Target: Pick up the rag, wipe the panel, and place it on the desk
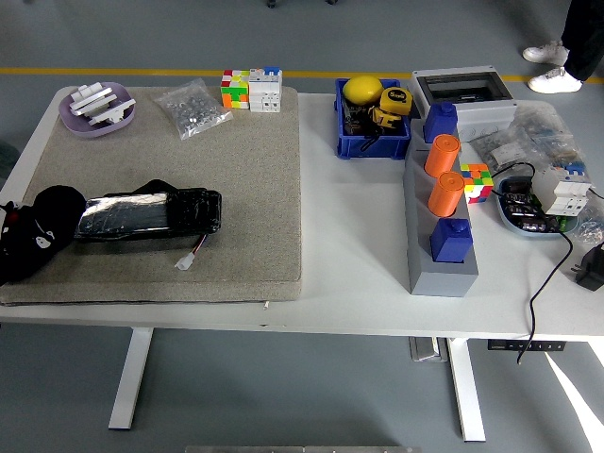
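On the mat, the black panel lay near the middle. A dark rag touched the panel's left end, and the left hand came in beside it. Black against black, its grip could not be told. A white plug lay just in front of the panel.

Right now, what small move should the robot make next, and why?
Probably lift the black rag just clear of the grey mat, ready to wipe. The rag lies bunched on the mat, against the left end of the shiny black panel. It blends into dark shapes at the picture's left edge, so I cannot tell whether it is gripped yet.
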`<action>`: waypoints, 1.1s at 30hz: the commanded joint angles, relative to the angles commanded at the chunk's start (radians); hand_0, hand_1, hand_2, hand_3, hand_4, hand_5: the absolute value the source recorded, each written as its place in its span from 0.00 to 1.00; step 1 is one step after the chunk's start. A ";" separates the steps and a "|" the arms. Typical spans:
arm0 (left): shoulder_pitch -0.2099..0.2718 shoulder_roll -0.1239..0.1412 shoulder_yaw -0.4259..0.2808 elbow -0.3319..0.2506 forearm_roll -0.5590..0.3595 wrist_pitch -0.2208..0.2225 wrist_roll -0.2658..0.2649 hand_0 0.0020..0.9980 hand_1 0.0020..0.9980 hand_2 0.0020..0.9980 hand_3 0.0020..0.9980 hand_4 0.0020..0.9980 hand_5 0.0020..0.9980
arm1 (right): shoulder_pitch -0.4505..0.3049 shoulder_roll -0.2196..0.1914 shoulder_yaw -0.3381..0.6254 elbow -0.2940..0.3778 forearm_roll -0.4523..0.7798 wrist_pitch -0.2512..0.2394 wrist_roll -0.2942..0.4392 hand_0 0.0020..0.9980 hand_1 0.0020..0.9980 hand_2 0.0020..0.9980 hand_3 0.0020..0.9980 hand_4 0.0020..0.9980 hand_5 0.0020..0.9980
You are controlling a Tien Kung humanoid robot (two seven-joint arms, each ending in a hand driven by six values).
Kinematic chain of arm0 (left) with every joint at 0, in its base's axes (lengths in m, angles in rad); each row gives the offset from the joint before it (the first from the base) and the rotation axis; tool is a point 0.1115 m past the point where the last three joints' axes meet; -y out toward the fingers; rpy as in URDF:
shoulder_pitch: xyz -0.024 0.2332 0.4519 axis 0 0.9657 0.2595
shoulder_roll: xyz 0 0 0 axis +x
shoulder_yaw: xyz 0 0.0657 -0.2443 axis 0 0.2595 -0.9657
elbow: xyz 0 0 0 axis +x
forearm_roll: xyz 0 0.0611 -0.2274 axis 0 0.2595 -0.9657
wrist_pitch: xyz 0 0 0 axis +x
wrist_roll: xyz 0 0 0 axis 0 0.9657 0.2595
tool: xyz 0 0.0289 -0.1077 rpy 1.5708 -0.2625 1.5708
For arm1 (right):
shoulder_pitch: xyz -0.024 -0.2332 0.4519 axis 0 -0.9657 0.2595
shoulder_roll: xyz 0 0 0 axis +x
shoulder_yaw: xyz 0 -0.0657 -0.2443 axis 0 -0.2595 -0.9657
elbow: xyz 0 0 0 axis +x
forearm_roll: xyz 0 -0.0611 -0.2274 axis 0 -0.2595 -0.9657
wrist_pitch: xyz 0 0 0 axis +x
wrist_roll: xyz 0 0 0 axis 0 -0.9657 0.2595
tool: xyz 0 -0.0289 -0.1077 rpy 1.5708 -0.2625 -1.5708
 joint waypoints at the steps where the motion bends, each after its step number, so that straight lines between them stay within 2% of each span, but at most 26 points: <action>1: 0.000 0.000 0.000 0.000 0.002 0.001 0.000 0.39 0.60 0.78 0.57 0.00 0.00 | 0.000 0.000 0.001 0.000 -0.001 0.000 0.001 0.77 0.63 0.68 0.61 1.00 0.56; 6: -0.003 -0.002 0.001 0.000 0.021 0.009 0.003 0.39 0.60 0.78 0.57 0.00 0.00 | 0.002 0.000 0.011 0.000 -0.006 -0.002 0.007 0.77 0.63 0.68 0.61 1.00 0.56; 7: -0.003 -0.002 0.001 0.000 0.025 0.012 0.003 0.29 0.32 0.68 0.48 0.00 0.00 | 0.002 0.000 0.013 0.000 -0.008 -0.003 0.009 0.77 0.63 0.68 0.61 1.00 0.56; 12: -0.001 -0.005 0.003 -0.007 0.046 0.021 0.007 0.29 0.32 0.68 0.48 0.00 0.00 | 0.002 0.000 0.018 0.000 -0.010 -0.005 0.014 0.77 0.63 0.68 0.61 1.00 0.56; 13: 0.001 -0.005 0.002 -0.011 0.050 0.022 0.008 0.32 0.21 0.60 0.38 0.00 0.00 | 0.002 0.000 0.019 0.000 -0.010 -0.006 0.015 0.77 0.63 0.68 0.61 1.00 0.56; 16: 0.011 -0.008 -0.005 -0.031 0.062 0.025 0.013 0.32 0.21 0.60 0.38 0.00 0.00 | 0.001 0.000 0.019 0.000 -0.008 -0.007 0.015 0.77 0.63 0.68 0.61 1.00 0.56; 18: 0.023 -0.011 -0.016 -0.059 0.078 0.029 0.020 0.32 0.21 0.60 0.38 0.00 0.00 | 0.000 0.001 0.018 0.000 -0.006 -0.007 0.015 0.77 0.63 0.68 0.61 1.00 0.56; 19: 0.026 -0.011 -0.019 -0.067 0.082 0.031 0.022 0.30 0.16 0.58 0.36 0.00 0.00 | 0.000 0.001 0.018 0.000 -0.006 -0.007 0.015 0.77 0.63 0.68 0.61 1.00 0.56; 23: 0.069 -0.015 -0.042 -0.193 0.121 0.042 0.065 0.30 0.16 0.58 0.36 0.00 0.00 | -0.001 0.002 0.018 0.000 -0.003 -0.008 0.014 0.77 0.63 0.68 0.61 1.00 0.56; 28: 0.094 -0.016 -0.013 -0.332 0.139 0.049 0.110 0.27 0.15 0.57 0.37 0.00 0.00 | -0.001 0.003 0.022 0.000 -0.009 -0.005 0.017 0.77 0.63 0.68 0.60 1.00 0.56; 33: 0.094 -0.028 0.015 -0.347 0.138 0.050 0.120 0.27 0.15 0.57 0.37 0.00 0.00 | 0.001 0.005 0.030 0.000 -0.019 -0.003 0.021 0.77 0.63 0.68 0.60 1.00 0.55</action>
